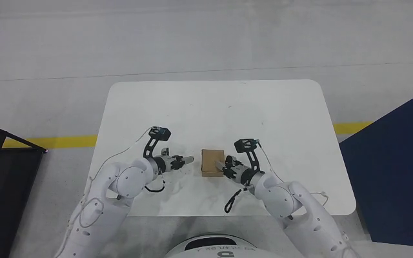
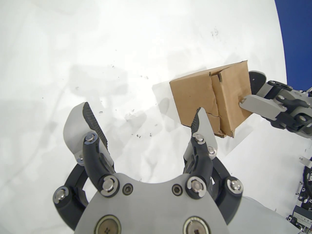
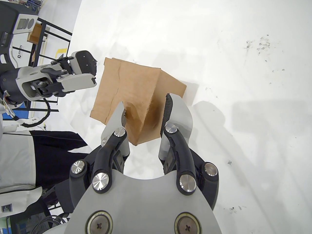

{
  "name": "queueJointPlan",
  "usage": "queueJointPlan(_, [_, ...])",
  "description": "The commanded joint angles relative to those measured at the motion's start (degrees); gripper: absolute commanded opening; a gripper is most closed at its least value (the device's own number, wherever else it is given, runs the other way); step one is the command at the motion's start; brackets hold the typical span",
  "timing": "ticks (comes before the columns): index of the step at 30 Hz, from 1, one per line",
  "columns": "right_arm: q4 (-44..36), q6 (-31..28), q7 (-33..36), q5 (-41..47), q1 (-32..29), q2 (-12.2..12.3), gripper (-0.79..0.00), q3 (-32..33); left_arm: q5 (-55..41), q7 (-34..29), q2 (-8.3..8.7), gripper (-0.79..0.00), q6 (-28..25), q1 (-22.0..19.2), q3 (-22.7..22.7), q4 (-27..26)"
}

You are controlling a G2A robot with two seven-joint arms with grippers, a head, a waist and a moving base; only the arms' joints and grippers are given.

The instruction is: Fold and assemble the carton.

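The small brown carton (image 1: 212, 161) is near the table's front middle, folded into a box shape with flap seams showing on one face (image 2: 212, 98). My right gripper (image 3: 145, 109) is shut on one of its corner edges, and the cardboard (image 3: 136, 86) is dented between the fingers. The carton looks tilted, with a shadow beneath it. From the top view this gripper (image 1: 226, 169) is at the carton's right side. My left gripper (image 2: 142, 113) stands open just left of the carton (image 1: 187, 159), with nothing between its fingers and one fingertip (image 2: 198, 113) close to the carton's face.
The white table (image 1: 213, 109) has bare surface behind and beside the carton, with scuff marks. Its front edge lies close behind both arms. A blue panel (image 1: 381, 168) stands off the right side, and a black frame (image 1: 16, 168) off the left.
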Motion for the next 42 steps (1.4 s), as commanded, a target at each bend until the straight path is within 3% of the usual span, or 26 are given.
queueJointPlan(1, [0.04,0.12,0.12,-0.57,0.14,-0.01,-0.483,-0.17,-1.15,0.67,0.04,0.000,-0.44,0.51,-0.43,-0.62])
queueJointPlan(7, [-0.15,0.16,0.00,-0.95,0.27,-0.05,-0.471,-0.38,-3.77,2.27,-0.13,0.000,-3.14,-0.02,0.58,-0.38])
queueJointPlan(22, [-1.41,-0.29,-0.16,-0.79,-1.08,0.11,-0.456,0.43,-0.02,1.72,-1.44,0.000,-2.90,-7.54,9.07,5.37])
queueJointPlan(31, [-1.74,-0.70,-0.28,-1.08,-1.26,0.15,-0.440,0.59,0.60,0.91,-1.29,0.000,-2.00,-7.32,8.77,4.56])
queueJointPlan(34, [-2.33,-0.53,-0.75,-0.93,-1.41,0.17,-0.397,1.02,-0.24,1.93,-1.29,0.000,-1.96,-7.02,8.29,3.85])
queueJointPlan(35, [-2.53,-0.45,-0.94,-0.92,-1.46,0.19,-0.326,1.29,-0.81,2.26,-1.27,0.000,-1.97,-6.83,7.98,3.51])
queueJointPlan(36, [-2.76,-0.38,-1.05,-0.78,-1.55,0.21,-0.308,1.54,-1.46,2.50,-1.23,0.000,-2.07,-6.57,7.61,3.18])
queueJointPlan(42, [-3.23,0.41,-1.20,-0.63,-1.97,0.29,-0.305,2.59,-2.47,3.10,-0.69,0.000,-2.50,-4.43,4.63,1.78])
